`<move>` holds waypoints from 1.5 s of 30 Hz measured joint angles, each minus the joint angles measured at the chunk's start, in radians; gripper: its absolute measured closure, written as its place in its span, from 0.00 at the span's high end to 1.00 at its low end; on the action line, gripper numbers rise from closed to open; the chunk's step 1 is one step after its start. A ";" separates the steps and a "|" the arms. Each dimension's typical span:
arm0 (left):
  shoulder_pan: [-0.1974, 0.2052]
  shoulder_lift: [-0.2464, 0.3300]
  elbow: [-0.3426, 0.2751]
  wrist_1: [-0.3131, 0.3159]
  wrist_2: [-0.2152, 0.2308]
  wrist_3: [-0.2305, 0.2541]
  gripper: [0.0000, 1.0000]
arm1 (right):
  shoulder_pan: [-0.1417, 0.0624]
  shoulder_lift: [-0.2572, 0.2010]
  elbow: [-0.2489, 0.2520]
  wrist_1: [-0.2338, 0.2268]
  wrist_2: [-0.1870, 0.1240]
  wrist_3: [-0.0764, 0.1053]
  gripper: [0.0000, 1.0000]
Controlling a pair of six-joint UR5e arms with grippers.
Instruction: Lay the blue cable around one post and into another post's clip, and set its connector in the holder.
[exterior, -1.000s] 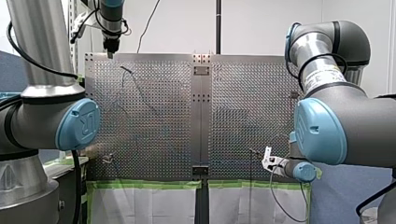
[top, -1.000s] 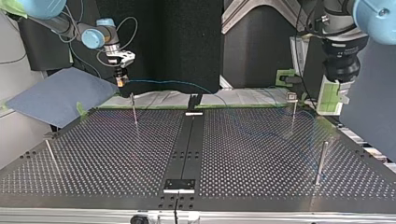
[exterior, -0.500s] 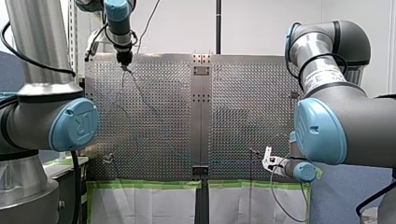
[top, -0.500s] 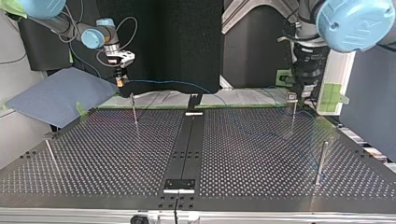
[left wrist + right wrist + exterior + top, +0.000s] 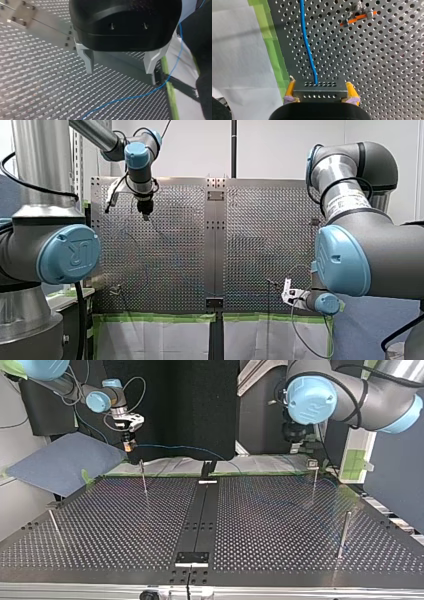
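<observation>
Our right tool [image 5: 320, 86] pinches the grey perforated metal connector [image 5: 319, 94] of the thin blue cable [image 5: 307, 42]; our left tool [image 5: 120, 66] hangs spread and empty.

The yellow pads press on both short sides of the connector, we think so that this end is lifted off the perforated metal desk [image 5: 387, 62] and the cable can be guided around a post. The cable runs out over the desk and passes beside a small orange clip piece [image 5: 359, 17] without touching it. The left tool's metal fingers stand wide apart above the desk with the cable lying just below them, probably in place to take the slack. Thin upright metal posts [image 5: 144, 477] stand well apart on the desk and could catch the loose cable. Which part is the holder, we cannot tell.
</observation>
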 joint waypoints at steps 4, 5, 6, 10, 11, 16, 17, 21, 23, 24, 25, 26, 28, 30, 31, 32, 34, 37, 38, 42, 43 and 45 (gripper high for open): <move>-0.034 -0.034 -0.024 0.033 0.018 0.002 1.00 | -0.003 0.000 0.000 -0.001 0.003 -0.002 0.00; -0.042 -0.042 -0.026 0.041 0.025 0.001 1.00 | -0.005 0.000 0.000 -0.001 0.003 -0.001 0.00; -0.053 -0.053 -0.029 0.053 0.035 -0.002 1.00 | -0.006 0.000 0.000 -0.001 0.002 0.000 0.00; -0.085 -0.085 -0.031 0.085 0.053 -0.011 1.00 | -0.006 0.000 0.000 -0.004 -0.001 -0.005 0.00; -0.093 -0.093 -0.031 0.093 0.051 -0.012 1.00 | -0.006 0.000 0.000 -0.005 -0.004 -0.005 0.00; -0.141 -0.141 -0.024 0.140 0.026 -0.026 1.00 | -0.012 0.000 0.000 0.010 -0.015 0.008 0.00; -0.151 -0.151 -0.017 0.151 0.023 -0.033 1.00 | -0.014 0.000 0.000 0.018 -0.015 0.006 0.00; -0.186 -0.186 0.011 0.186 0.010 -0.058 1.00 | -0.019 0.000 0.000 0.035 -0.011 -0.004 0.00; -0.202 -0.202 0.026 0.201 -0.002 -0.064 1.00 | -0.023 0.000 0.000 0.035 -0.007 -0.004 0.00; -0.213 -0.213 0.037 0.213 -0.010 -0.069 1.00 | -0.026 0.000 0.000 0.034 -0.006 -0.003 0.00; -0.222 -0.222 0.046 0.222 -0.016 -0.071 1.00 | -0.028 0.000 0.000 0.034 -0.006 -0.003 0.00; -0.231 -0.231 0.055 0.230 -0.020 -0.073 1.00 | -0.031 0.000 0.000 0.032 -0.005 -0.002 0.00; -0.250 -0.250 0.075 0.250 -0.025 -0.079 1.00 | -0.035 0.000 0.000 0.028 -0.004 -0.002 0.00; -0.269 -0.268 0.093 0.268 -0.025 -0.089 1.00 | -0.039 0.000 0.000 0.020 -0.004 -0.003 0.00; -0.277 -0.277 0.101 0.277 -0.024 -0.095 1.00 | -0.041 0.000 0.000 0.017 -0.004 -0.003 0.00; -0.285 -0.285 0.110 0.285 -0.024 -0.103 1.00 | -0.043 0.000 0.000 0.012 -0.004 -0.004 0.00; -0.306 -0.306 0.130 0.306 -0.021 -0.121 1.00 | -0.045 0.000 0.000 0.001 -0.005 -0.005 0.00; -0.333 -0.333 0.157 0.332 -0.019 -0.146 1.00 | -0.047 0.000 0.000 -0.010 -0.008 -0.006 0.00; -0.341 -0.341 0.165 0.341 -0.020 -0.151 1.00 | -0.047 0.000 0.000 -0.012 -0.010 -0.007 0.00; -0.378 -0.378 0.203 0.378 -0.021 -0.161 1.00 | -0.047 0.000 0.000 -0.016 -0.021 -0.011 0.00; -0.386 -0.386 0.210 0.385 -0.020 -0.163 1.00 | -0.047 0.000 0.000 -0.015 -0.023 -0.013 0.00; -0.404 -0.404 0.228 0.404 -0.021 -0.166 1.00 | -0.047 0.000 0.000 -0.013 -0.026 -0.018 0.00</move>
